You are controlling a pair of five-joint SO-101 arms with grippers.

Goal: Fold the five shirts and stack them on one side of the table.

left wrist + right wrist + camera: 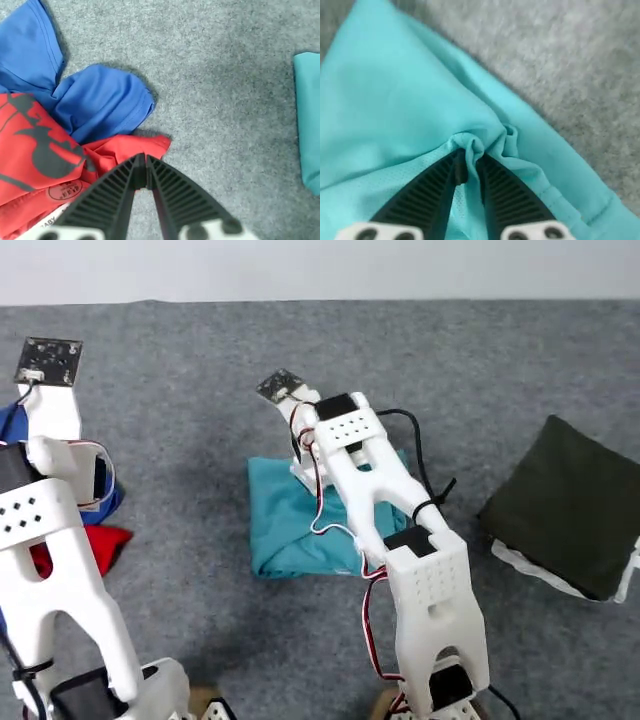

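Observation:
A teal shirt (285,520) lies partly folded in the middle of the table. My right gripper (469,159) is shut on a pinched ridge of the teal shirt (420,105) near its far edge; in the high view the right gripper (302,462) sits over the shirt's back edge. A blue shirt (100,100) and a red shirt (35,150) with a dark print lie crumpled at the table's left. My left gripper (146,172) hovers shut and empty high above the red shirt's corner. A folded dark green shirt (570,502) rests at the right on a white one (535,568).
The table is covered in grey carpet (450,370). The left arm (50,540) stands over the red and blue pile (105,540). Open carpet stretches across the back and between the teal shirt and the dark stack.

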